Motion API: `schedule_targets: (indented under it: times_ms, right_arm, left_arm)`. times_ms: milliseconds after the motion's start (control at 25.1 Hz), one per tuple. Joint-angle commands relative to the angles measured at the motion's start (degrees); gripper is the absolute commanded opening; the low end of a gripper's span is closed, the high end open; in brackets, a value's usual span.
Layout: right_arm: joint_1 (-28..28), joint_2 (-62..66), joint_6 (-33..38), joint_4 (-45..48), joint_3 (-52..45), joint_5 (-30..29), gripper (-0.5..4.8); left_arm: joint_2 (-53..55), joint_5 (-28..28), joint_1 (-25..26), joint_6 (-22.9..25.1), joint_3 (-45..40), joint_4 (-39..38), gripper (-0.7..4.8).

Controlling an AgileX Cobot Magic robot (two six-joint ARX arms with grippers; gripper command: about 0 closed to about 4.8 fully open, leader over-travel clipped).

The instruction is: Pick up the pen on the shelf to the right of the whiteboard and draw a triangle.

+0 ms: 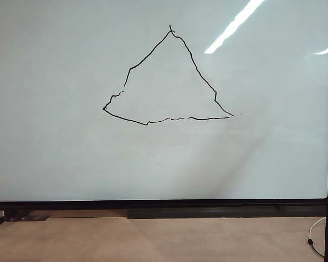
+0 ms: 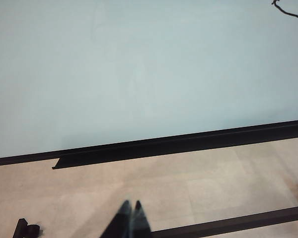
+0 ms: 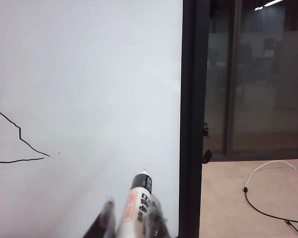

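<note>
Right wrist view has the right gripper [image 3: 131,223] at the lower edge of the frame, a little left of centre. Its fingers [image 3: 105,218] are narrowly parted and clamp the pen [image 3: 135,204] by its white barrel. The barrel carries an orange label, then a black band, then a pale end that points up toward the whiteboard [image 3: 84,74]. That end shows in front of the board; whether it touches the surface cannot be told. Left of the pen, at mid-height on the frame's left edge, the lower right corner of the triangle [image 3: 20,141] shows as thin black lines. The board's black frame [image 3: 191,119] runs down the middle of the picture. Past it stand dark glass panels [image 3: 258,79], with a pale wood-toned floor [image 3: 248,218] and a loose cable [image 3: 268,188] at lower right.

Left wrist view shows the left gripper [image 2: 130,204] at bottom centre, its dark fingers [image 2: 123,218] pressed together with nothing between them, above the pale floor. Farther back a black tray rail [image 2: 154,148] runs under the board, and a scrap of drawn line sits at upper right.

Exterior view shows neither gripper. The whole triangle sits in the upper middle of the glossy board, its peak at top centre and its wavy base broken in places. A ceiling-light reflection [image 1: 235,24] streaks the upper right.
</note>
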Motion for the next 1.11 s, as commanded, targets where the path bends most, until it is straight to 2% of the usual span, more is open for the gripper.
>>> schedule_targets:
  times_ms: [40, 119, 318, 1114]
  right_arm:
    - [0.0, 0.02, -0.02, -0.44, 0.17, 1.03, -0.06]
    - [1.07, 0.02, -1.95, -2.86, 0.17, 4.63, -0.06]
    - [3.76, 0.02, -5.57, -1.64, 0.17, 9.14, -0.06]
    - [4.83, 0.02, -5.33, -4.79, 0.31, 9.4, -0.05]
  left_arm:
    - [0.0, 0.04, -0.02, 0.04, 0.13, -0.26, -0.05]
    - [0.0, 0.04, -0.02, 0.04, 0.13, -0.26, -0.05]
    - [0.0, 0.04, -0.02, 0.04, 0.13, -0.26, -0.05]
    - [0.0, 0.04, -0.02, 0.04, 0.13, -0.26, -0.05]
